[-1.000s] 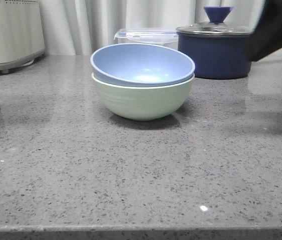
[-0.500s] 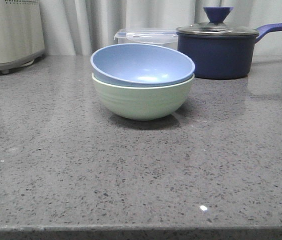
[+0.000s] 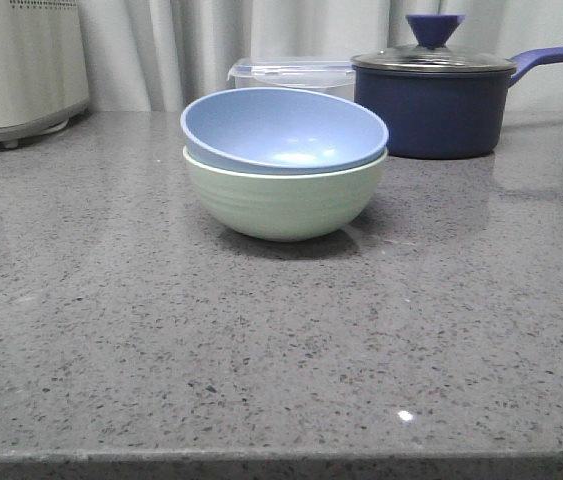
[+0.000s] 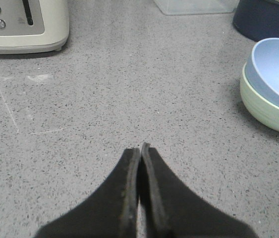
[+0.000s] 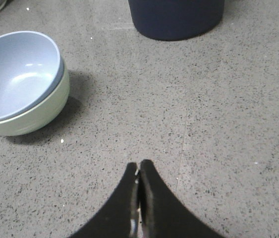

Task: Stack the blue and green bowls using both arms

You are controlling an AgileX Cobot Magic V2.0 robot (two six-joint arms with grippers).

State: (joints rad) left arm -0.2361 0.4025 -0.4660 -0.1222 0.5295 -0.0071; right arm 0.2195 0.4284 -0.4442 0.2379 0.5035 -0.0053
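stack: blue bowl point(image 3: 283, 128) nested tilted in green bowl point(image 3: 283, 200), looks done | left gripper point(image 4: 140, 148) fingers together, empty, beside green bowl | right gripper point(image 5: 139, 166) same

Both black grippers are hovering above the countertop with nothing in them, the left gripper point(image 4: 141, 147) pressing its fingers together to a point at twelve o'clock and the right gripper point(image 5: 139, 164) doing likewise.

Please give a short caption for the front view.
Blue bowl nested in green bowl on grey countertop; saucepan behind.
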